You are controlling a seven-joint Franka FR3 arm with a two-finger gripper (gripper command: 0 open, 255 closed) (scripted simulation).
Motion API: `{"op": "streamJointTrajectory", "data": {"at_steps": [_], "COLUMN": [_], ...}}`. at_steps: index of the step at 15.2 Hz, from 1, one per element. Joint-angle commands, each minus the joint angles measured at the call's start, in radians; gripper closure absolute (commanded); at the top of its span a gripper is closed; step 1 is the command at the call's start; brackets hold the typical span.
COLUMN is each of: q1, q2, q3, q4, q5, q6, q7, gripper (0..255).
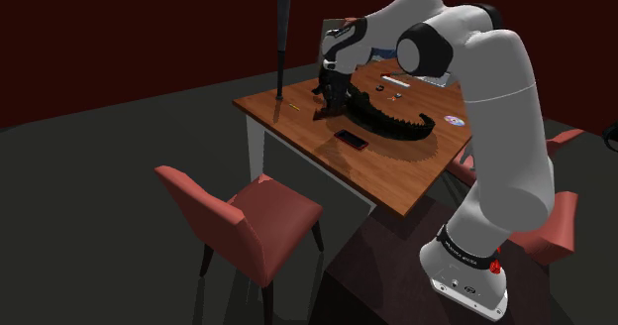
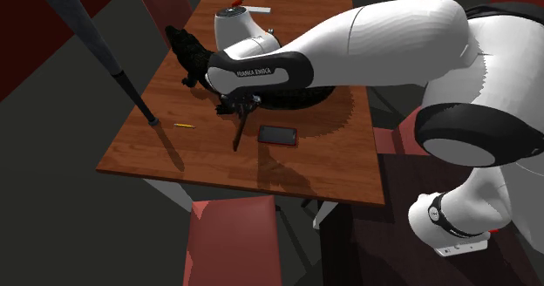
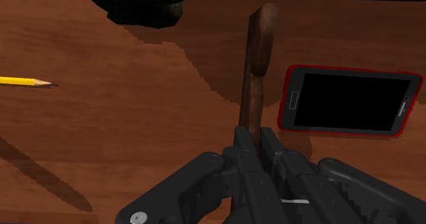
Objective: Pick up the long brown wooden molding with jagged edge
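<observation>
At the bottom middle of the wrist view, the gripper [image 3: 256,139] is seen. Its two fingers are pressed tight on the near end of the brown stick [image 3: 256,65], so the stick is held. The grabbing part of the job looks done.

From the fingers, the stick runs up towards the top middle of the frame. Just to its right, a phone [image 3: 348,101] with a red edge is laid flat on the table [image 3: 102,141]. At the left edge of the frame, a yellow pencil [image 3: 20,81] is seen. At the top, past the far end of the stick, a black bumpy thing [image 3: 136,1] is seen.

In the second exterior view, the stick [image 2: 239,134] is found in the middle of the frame, under the hand. It is held at a slant, with its low end close to the table top. It cannot be told whether that end is touching the wood.

So the lifting part is judged not finished. The stick has to be raised well clear of the table, and the phone must not be knocked.

Farther back, at the upper left of that frame, a dark bat [image 2: 96,53] is stood with its tip on the table.
</observation>
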State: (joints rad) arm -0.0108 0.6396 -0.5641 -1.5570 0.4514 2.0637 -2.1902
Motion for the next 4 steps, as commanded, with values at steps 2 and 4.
{"op": "streamJointTrajectory", "data": {"at_steps": [2,4], "q1": [0.003,0.003], "q2": [-0.018,-0.019], "q3": [-0.008,-0.009], "q4": [0.014,0.014], "q5": [-0.012,-0.013], "q6": [-0.029,-0.031], "q7": [0.009,0.009], "gripper": [255,255]}}
